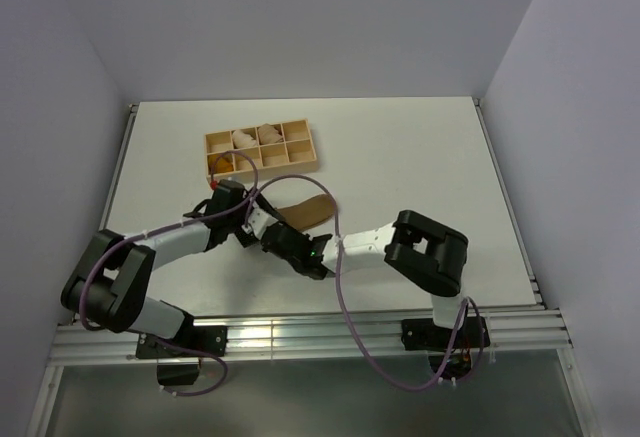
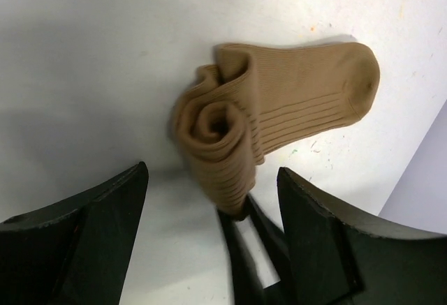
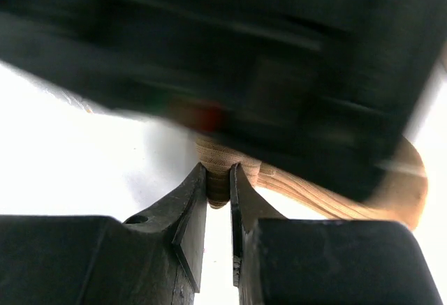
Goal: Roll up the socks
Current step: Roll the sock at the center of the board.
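Clenched on the olive-brown sock (image 2: pixel 300 88), the right claw (image 3: pixel 218 174) pinches a fold of ribbed fabric between its nearly closed tips, while the left claw (image 2: pixel 213 174) hangs released, its fingers (image 2: pixel 91 242) spread wide to either side of the roll. One end of the sock is wound into a loose spiral at the middle of the left wrist view; the rest lies flat toward the upper right, toe rounded. In the top view it sits at the centre of the white table (image 1: pixel 420 147) – just below a wooden compartment tray (image 1: pixel 312 145) holding pale bundles (image 1: pixel 243 139). Pale grey walls close the table in on three sides. Most of the right wrist view is blocked by a blurred dark mass – only a strip of sock shows beneath it.
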You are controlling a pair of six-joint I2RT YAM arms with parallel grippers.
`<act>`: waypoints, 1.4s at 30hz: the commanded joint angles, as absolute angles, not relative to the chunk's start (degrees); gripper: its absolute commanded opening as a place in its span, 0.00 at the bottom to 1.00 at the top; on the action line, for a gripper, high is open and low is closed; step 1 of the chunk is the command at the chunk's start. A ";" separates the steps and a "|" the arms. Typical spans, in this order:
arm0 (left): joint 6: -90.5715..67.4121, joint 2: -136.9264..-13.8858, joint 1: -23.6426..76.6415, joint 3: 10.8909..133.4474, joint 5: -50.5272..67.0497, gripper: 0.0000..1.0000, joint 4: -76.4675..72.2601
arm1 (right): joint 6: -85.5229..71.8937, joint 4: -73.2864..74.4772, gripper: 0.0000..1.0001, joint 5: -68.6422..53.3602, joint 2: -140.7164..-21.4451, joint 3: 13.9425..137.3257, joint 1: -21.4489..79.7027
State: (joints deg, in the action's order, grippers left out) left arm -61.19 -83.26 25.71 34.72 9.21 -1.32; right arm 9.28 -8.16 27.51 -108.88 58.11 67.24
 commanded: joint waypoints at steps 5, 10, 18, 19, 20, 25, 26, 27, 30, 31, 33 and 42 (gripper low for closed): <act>-64.16 -76.56 22.68 29.71 6.24 0.81 -1.75 | 1.41 -5.63 0.00 8.97 -106.70 55.02 59.25; -64.60 -71.21 22.06 26.46 4.22 0.83 -3.43 | -1.57 -5.89 0.00 -2.25 -107.31 55.11 56.08; -62.76 -65.40 21.18 21.98 3.95 0.83 -8.34 | -9.83 -11.06 0.00 -28.01 -108.27 53.35 46.15; -62.49 -65.13 21.18 21.28 4.22 0.83 -8.96 | -10.89 -11.60 0.00 -31.08 -108.63 53.18 43.88; -62.23 -65.04 21.18 21.01 4.83 0.82 -9.49 | -13.16 -12.21 0.00 -33.29 -108.98 53.17 42.81; -61.17 -65.92 21.27 20.04 7.29 0.81 -13.27 | -20.63 -14.23 0.00 -45.69 -113.54 55.02 37.89; -61.08 -66.35 21.18 20.04 7.64 0.81 -13.71 | -21.96 -15.46 0.00 -47.18 -114.25 55.45 37.36; -61.00 -67.14 21.18 20.21 8.08 0.80 -14.58 | -23.28 -16.34 0.00 -49.55 -114.95 55.63 36.83; -61.00 -69.42 21.18 20.30 9.75 0.78 -16.86 | -29.25 -21.61 0.00 -53.42 -117.77 54.76 34.81; -61.00 -70.13 21.18 20.39 10.28 0.77 -17.48 | -31.36 -22.49 0.01 -54.31 -118.38 54.58 34.37; -61.00 -72.32 21.27 20.48 11.16 0.75 -18.63 | -33.04 -24.33 0.02 -55.63 -120.49 54.84 33.40; -61.08 -79.71 21.71 21.71 11.78 0.73 -22.58 | -37.80 -24.79 0.06 -59.59 -124.45 56.86 31.20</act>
